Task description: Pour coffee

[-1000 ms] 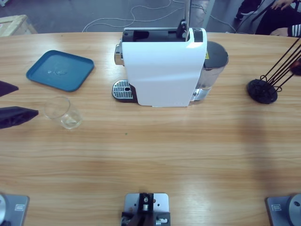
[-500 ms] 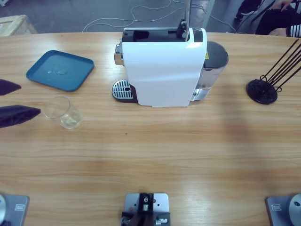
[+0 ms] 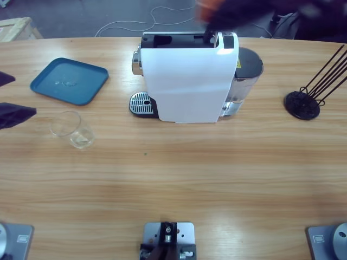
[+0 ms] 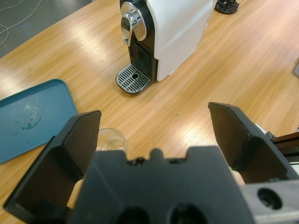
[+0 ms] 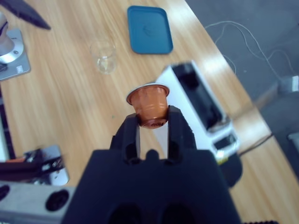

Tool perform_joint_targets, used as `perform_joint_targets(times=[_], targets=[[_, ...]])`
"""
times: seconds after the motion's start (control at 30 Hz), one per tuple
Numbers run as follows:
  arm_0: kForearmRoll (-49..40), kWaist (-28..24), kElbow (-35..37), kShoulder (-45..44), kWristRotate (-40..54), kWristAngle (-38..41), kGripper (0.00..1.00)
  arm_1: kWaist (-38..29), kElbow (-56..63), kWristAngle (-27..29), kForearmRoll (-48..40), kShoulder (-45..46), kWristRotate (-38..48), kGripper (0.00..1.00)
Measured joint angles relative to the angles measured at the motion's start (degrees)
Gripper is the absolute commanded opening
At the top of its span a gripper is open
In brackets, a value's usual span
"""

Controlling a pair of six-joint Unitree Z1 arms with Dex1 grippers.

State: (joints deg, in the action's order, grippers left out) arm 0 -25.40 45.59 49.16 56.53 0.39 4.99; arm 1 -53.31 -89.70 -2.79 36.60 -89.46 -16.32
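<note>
A clear tumbler point(image 3: 72, 130) stands on the table left of the white coffee machine point(image 3: 190, 76); no dark coffee shows in it. My left gripper point(image 3: 21, 96) sits at the left edge, open, a little short of the tumbler point(image 4: 111, 140), which shows between its jaws point(image 4: 154, 121). My right gripper point(image 5: 153, 116) is shut on a copper-orange capsule point(image 5: 148, 101), held high above the machine point(image 5: 196, 107). In the high view the right arm point(image 3: 244, 10) is a dark blur over the machine's top slot, with an orange smear beside it.
A blue tray point(image 3: 69, 80) lies behind the tumbler. The machine's drip grate point(image 3: 141, 103) faces left toward the tumbler. A black wire capsule stand point(image 3: 303, 103) sits at the right. Cables trail on the floor beyond the table.
My left gripper has drawn back to the left, away from the tumbler. The right arm with the capsule has swung in over the top of the machine.
</note>
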Motion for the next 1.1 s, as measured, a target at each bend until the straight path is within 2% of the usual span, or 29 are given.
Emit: perform_joint_targets(times=[0.17,0.37,0.63,0.8,1.1], targets=[[0.00,0.00,0.00,0.00,0.00,0.04,1.000,-0.35,-13.88,-0.21,4.57,-11.71,-4.79,0.048],[0.00,0.00,0.00,0.03,0.00,0.16,0.997,0.12,-18.87,1.27,5.11,-18.96,-6.59,0.048],[0.00,0.00,-0.28,0.18,0.00,0.92,0.991,2.50,-19.92,4.12,5.06,-22.48,-7.05,0.048],[0.08,0.00,-0.29,0.82,-0.01,1.02,0.991,5.17,-19.92,4.27,4.94,-22.57,-7.05,0.048],[0.31,0.00,-0.39,2.04,-0.01,1.03,0.991,6.10,-19.64,3.70,4.73,-23.71,-7.05,0.048]])
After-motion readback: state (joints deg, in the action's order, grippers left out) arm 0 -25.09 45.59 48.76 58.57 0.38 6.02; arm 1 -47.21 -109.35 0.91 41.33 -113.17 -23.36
